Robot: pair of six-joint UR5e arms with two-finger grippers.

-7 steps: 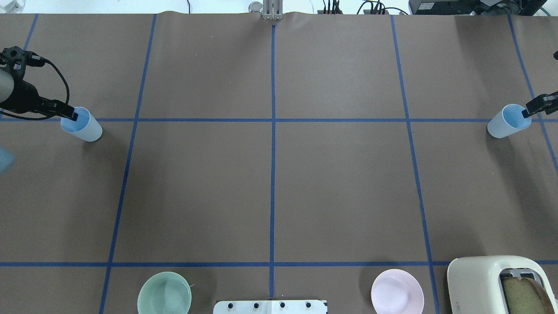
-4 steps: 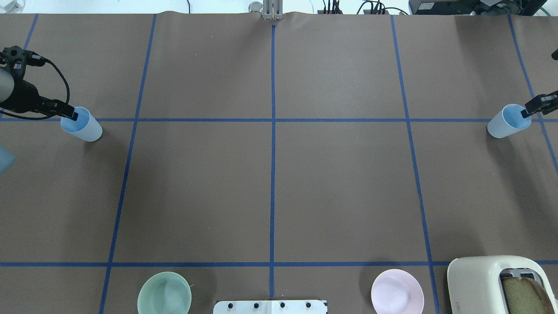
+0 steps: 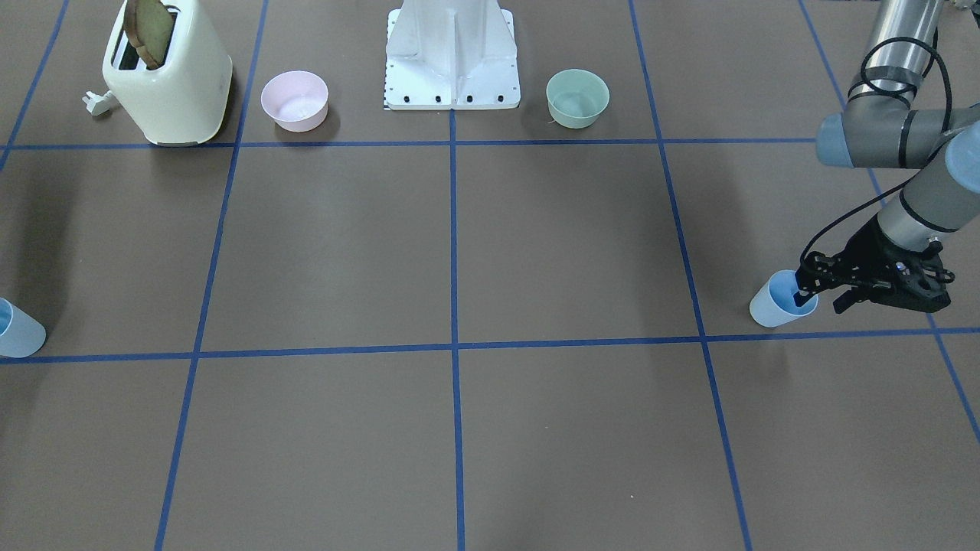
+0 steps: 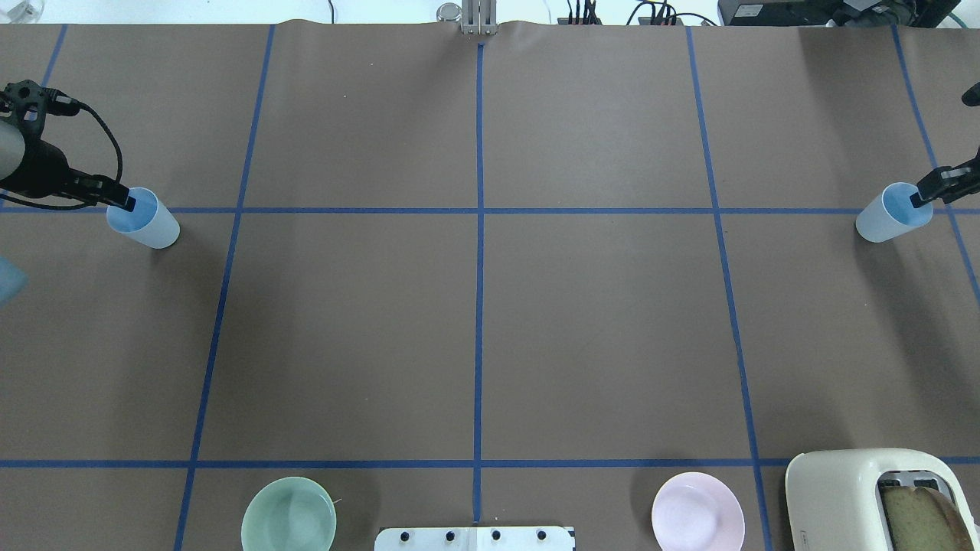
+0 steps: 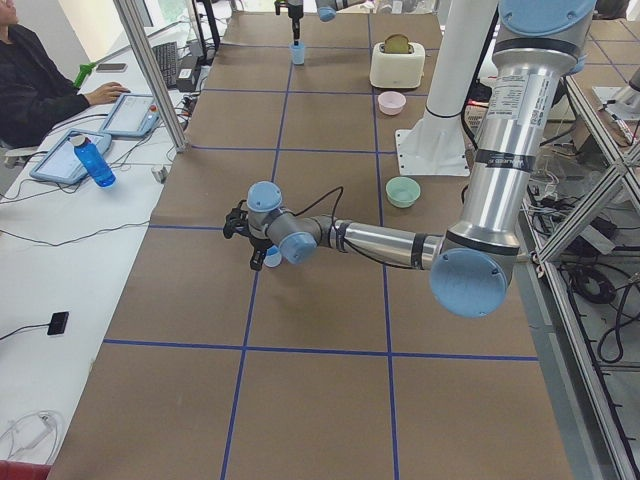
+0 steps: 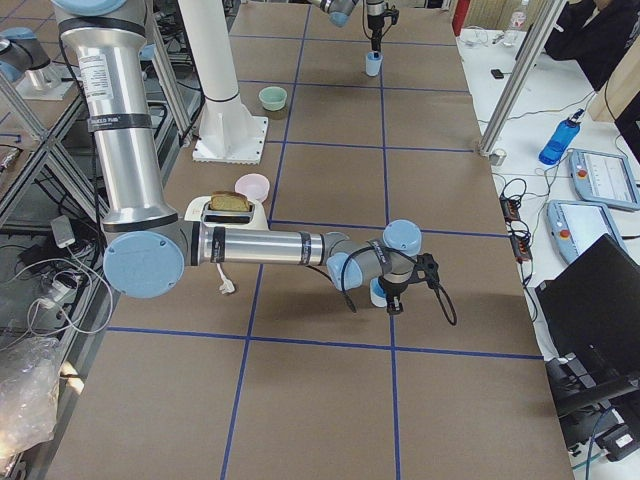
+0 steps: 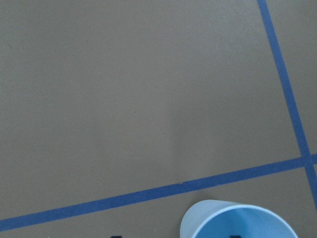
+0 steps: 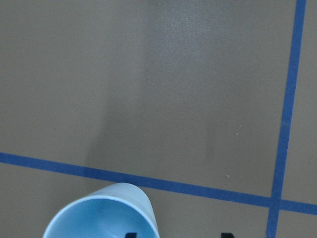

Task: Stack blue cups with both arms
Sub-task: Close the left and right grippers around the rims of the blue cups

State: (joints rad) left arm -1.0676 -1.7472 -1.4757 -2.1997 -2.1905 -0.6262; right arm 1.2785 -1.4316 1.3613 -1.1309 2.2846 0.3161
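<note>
Right claw (image 4: 926, 193): you see it slide a little inward, away from its own wrist. The fingertip inside the right cup (image 4: 888, 218) now reaches slightly farther across the mouth than a second ago.
Right claw's slant: in the overhead view its black finger lies a bit steeper than before.
Right arm (image 4: 971, 94): a dark part behind the claw, at the frame's edge, pokes in a little more.
Left claw (image 4: 115, 195): you get no drift, its tip in the left cup (image 4: 149, 222) staying put with it.
</note>
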